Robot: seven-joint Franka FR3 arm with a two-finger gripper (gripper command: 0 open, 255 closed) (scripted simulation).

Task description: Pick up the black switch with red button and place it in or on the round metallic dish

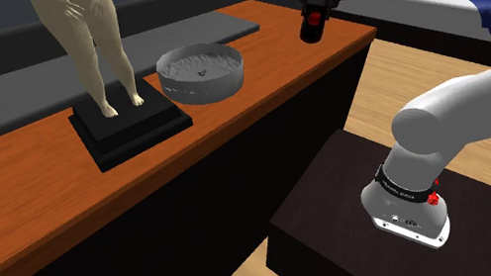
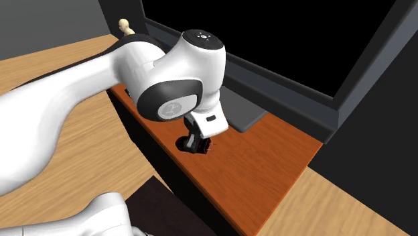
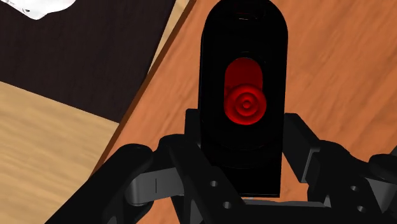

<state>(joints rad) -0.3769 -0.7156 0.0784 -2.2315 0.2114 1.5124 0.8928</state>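
The black switch with its red button sits clasped between my gripper's fingers, which are shut on it. In the shoulder view the gripper holds the switch above the orange-brown table's right end, button facing the camera. The round grey metallic dish stands on the table, well off to the shoulder view's left of the switch, with nothing large in it. In the second exterior view the gripper hangs just over the tabletop, partly hidden by the arm.
A pale figurine on a black base stands to the shoulder view's left of the dish. A grey mat lies along the table's back. The dark stand sits below the table's front edge.
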